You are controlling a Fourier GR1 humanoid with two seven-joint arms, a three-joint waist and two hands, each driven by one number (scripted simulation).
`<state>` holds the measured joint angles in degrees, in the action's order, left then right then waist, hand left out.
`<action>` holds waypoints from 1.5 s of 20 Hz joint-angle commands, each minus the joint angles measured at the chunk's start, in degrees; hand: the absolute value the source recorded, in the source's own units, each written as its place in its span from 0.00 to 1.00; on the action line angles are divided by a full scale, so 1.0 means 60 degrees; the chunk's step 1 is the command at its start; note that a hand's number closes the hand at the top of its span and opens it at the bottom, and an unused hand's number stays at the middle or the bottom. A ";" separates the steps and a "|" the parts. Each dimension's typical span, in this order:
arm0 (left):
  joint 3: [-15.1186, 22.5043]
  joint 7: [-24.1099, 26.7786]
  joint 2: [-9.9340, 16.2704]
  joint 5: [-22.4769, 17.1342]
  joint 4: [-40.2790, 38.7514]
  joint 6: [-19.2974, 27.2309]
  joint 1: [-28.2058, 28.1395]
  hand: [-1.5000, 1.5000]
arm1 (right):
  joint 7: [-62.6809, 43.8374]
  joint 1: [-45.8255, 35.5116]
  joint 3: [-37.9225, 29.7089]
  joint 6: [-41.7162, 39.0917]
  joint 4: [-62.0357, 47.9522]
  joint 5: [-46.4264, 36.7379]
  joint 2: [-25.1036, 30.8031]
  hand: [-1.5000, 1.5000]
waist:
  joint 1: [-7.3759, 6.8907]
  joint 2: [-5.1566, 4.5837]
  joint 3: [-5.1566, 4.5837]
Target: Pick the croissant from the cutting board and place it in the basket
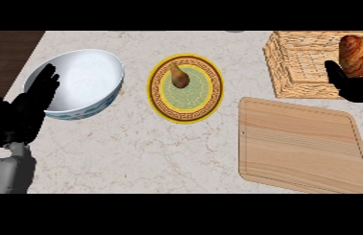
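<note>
The golden-brown croissant [352,54] is at the right edge of the head view, over the right part of the woven basket [285,71]. My right hand [346,85] comes in from the right edge just below it, with its thumb and fingers curled round the croissant's lower end, which they hide. The wooden cutting board [297,147] lies bare in front of the basket. My left hand [32,102] rests open at the far left, fingers up, beside the bowl.
A white bowl [81,83] stands at the left. A yellow-rimmed plate [186,88] in the middle carries a brown drumstick-shaped food item [178,76]. Dark wood shows beyond the counter's left edge [18,44].
</note>
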<state>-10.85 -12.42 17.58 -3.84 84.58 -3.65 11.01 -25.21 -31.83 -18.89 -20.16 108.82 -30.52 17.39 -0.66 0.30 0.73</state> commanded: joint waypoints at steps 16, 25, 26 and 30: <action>0.0261 -0.0519 -0.0526 0.0189 -0.0146 0.0049 -0.0004 0.50 | 0.3577 -0.0757 -0.1766 0.3006 -0.6403 -0.0130 0.1036 0.00 | 0.0009 -0.0091 -0.0115; 0.0153 -0.0171 -0.0557 0.0260 -0.0770 -0.0102 0.0267 0.50 | 0.5309 -0.2270 -0.1297 0.3204 -0.8945 0.0056 0.1532 0.00 | 0.0021 -0.0094 -0.0122; 0.0423 -0.0401 -0.0823 0.0401 -0.0483 0.0075 0.0182 0.50 | 0.5896 -0.2127 -0.1527 0.3219 -0.9302 0.0295 0.1590 0.00 | 0.0004 -0.0103 -0.0116; 0.0329 -0.0494 -0.0698 0.0400 -0.0253 0.0022 0.0161 0.50 | 0.5416 -0.2537 -0.2704 0.3508 -0.9933 0.1232 0.1880 0.00 | 0.0021 -0.0096 -0.0113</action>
<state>-10.76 -13.95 15.68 -1.84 85.17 -3.97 11.93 8.21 -44.84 -30.90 -0.05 52.63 -27.03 27.61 -0.98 0.33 0.78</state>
